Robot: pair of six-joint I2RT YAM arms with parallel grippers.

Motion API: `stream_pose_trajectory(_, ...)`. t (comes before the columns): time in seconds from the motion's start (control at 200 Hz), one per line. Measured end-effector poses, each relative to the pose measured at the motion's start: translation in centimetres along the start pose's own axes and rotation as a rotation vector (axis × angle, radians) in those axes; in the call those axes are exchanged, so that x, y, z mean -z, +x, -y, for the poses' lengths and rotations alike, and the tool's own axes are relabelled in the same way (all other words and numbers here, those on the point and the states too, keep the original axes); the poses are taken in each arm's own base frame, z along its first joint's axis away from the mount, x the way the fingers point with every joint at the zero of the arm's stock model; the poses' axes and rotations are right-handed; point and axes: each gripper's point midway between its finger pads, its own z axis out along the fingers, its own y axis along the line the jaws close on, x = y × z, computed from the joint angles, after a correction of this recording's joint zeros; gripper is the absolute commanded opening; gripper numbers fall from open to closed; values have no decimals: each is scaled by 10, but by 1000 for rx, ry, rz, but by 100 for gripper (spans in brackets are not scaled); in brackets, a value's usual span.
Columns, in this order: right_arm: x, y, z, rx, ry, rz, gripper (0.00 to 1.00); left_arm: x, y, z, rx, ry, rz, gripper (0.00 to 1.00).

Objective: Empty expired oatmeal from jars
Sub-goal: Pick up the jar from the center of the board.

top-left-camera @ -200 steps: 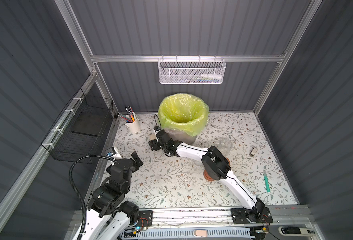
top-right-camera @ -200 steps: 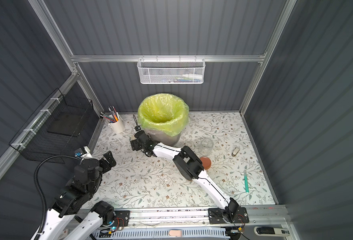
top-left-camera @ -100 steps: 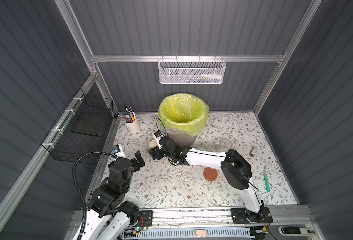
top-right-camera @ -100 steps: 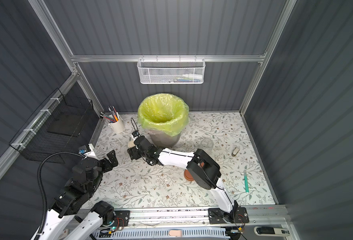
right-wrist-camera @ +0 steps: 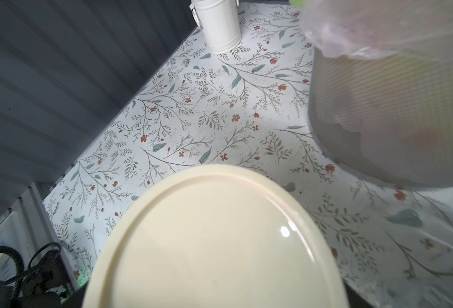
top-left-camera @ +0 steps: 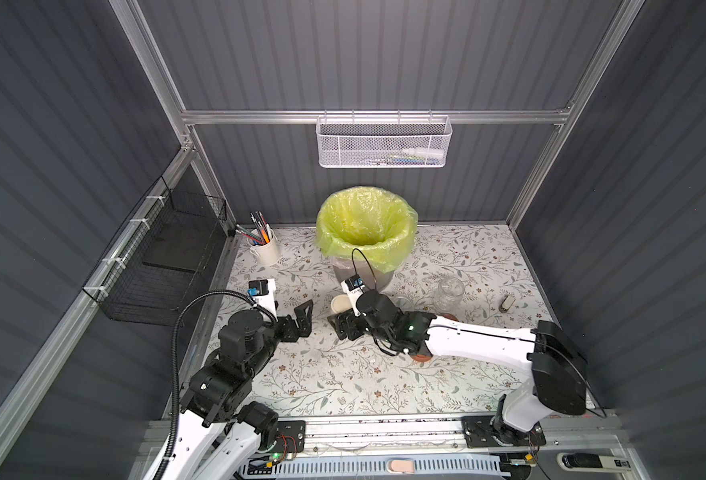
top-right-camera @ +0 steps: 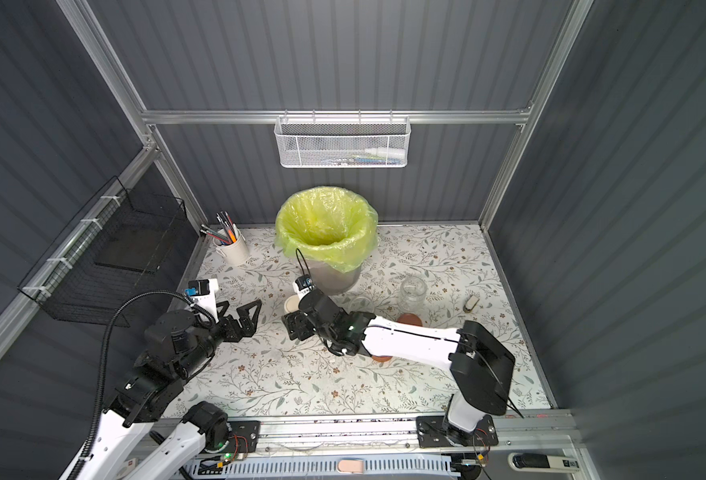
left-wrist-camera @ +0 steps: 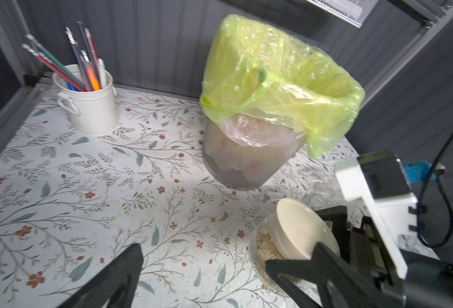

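My right gripper is shut on a clear jar with a cream lid, held tilted low over the flowered mat in front of the bin. The left wrist view shows the same lid, with pale oatmeal inside the glass below it. In the right wrist view the lid hides the fingers. My left gripper stands open just left of the jar with nothing between its fingers. An open, empty jar stands to the right. Another clear jar is partly hidden behind my right arm.
The grey bin with a yellow-green bag stands at the back middle and a white pen cup at the back left. Two terracotta lids lie by my right arm. A small pale object lies far right.
My right arm has drawn the cream-lidded jar away from the bin towards the front right, its elbow swinging right. My left gripper has edged towards the jar.
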Motion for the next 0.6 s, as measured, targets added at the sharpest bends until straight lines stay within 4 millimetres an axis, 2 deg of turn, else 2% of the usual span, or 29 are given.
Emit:
stream_pose_trajectory(0.165, 49, 0, 22, -43, 56, 20, 62, -5, -3, 29, -12, 158, -9, 100)
stream_pose_trajectory(0.345, 98, -15, 41, -97, 113, 64, 62, -17, 9, 56, -37, 305, -63, 100)
stream_pose_trajectory(0.45, 116, -18, 57, -139, 148, 65, 62, -21, 18, 71, -72, 367, -93, 100)
stream_pose_trajectory(0.6, 126, -22, 76, -171, 210, 38, 62, -25, 27, 97, -131, 458, -116, 100)
